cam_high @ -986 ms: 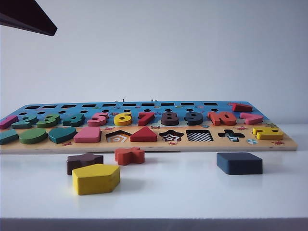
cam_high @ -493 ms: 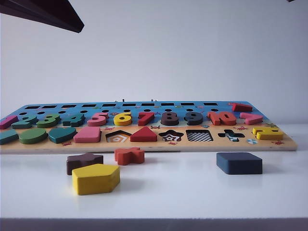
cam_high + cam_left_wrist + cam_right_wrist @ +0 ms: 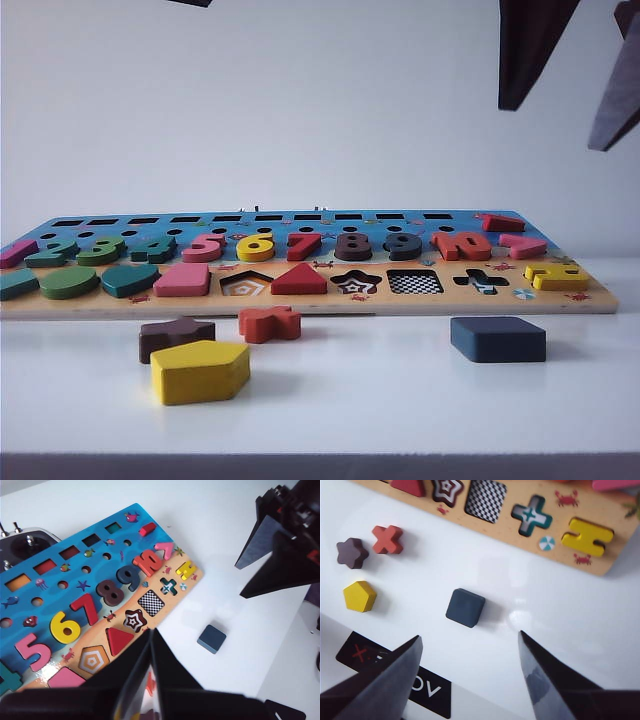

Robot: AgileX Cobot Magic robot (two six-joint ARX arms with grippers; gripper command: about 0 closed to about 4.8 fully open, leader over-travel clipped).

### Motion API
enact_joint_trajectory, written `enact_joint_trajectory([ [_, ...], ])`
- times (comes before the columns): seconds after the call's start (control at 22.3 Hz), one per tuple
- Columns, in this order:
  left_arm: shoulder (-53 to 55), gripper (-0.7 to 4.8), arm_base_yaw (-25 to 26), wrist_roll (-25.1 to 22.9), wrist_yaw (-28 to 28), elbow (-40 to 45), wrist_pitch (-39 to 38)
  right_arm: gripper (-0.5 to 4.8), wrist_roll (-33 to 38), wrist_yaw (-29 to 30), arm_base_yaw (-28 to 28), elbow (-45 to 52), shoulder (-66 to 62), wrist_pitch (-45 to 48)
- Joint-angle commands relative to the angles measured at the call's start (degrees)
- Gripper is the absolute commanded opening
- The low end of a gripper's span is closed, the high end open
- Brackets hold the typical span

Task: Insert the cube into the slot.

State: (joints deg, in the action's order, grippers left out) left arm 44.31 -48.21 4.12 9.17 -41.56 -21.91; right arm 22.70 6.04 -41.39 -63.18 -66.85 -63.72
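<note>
The cube (image 3: 497, 339) is a flat navy block lying on the white table in front of the puzzle board's right end. The slot (image 3: 414, 282), a square cut-out with a checkerboard bottom, sits in the board's front row, left of and behind the cube. My right gripper (image 3: 550, 128) hangs high above the cube, open and empty. In the right wrist view the cube (image 3: 465, 607) lies just beyond the spread right gripper (image 3: 470, 636), with the slot (image 3: 485, 499) further off. My left gripper (image 3: 150, 631) is shut and empty, over the board's front edge, away from the cube (image 3: 211, 638).
The wooden board (image 3: 300, 305) holds numbers and shapes. In front of its left half lie a yellow pentagon (image 3: 199, 371), a brown star (image 3: 175, 337) and a red cross piece (image 3: 269, 323). The table's front edge is close to the cube.
My right gripper has come down into the exterior view at the top right and opened. The left arm's dark part has slid right and almost out of the top edge.
</note>
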Motion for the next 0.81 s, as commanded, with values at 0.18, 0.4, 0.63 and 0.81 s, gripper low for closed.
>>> enact_joint_trajectory([
  [0.18,-0.4,0.17,0.0,0.0,1.7,-0.3,-4.2,3.67,15.8,1.9,-0.7,-0.3,-4.4,-1.4],
  [0.4,-2.0,0.17,0.1,-0.2,1.7,0.0,-4.6,3.78,19.5,0.9,-6.1,-0.6,-8.6,-0.4],
  [0.63,-2.8,0.17,0.1,-0.4,0.9,1.3,-4.6,3.78,21.0,-2.3,-9.9,-0.9,-14.0,0.7],
  [0.81,-3.7,0.17,0.1,-0.7,0.8,1.9,-4.6,3.77,21.5,-4.0,-10.3,-0.9,-17.5,1.7],
])
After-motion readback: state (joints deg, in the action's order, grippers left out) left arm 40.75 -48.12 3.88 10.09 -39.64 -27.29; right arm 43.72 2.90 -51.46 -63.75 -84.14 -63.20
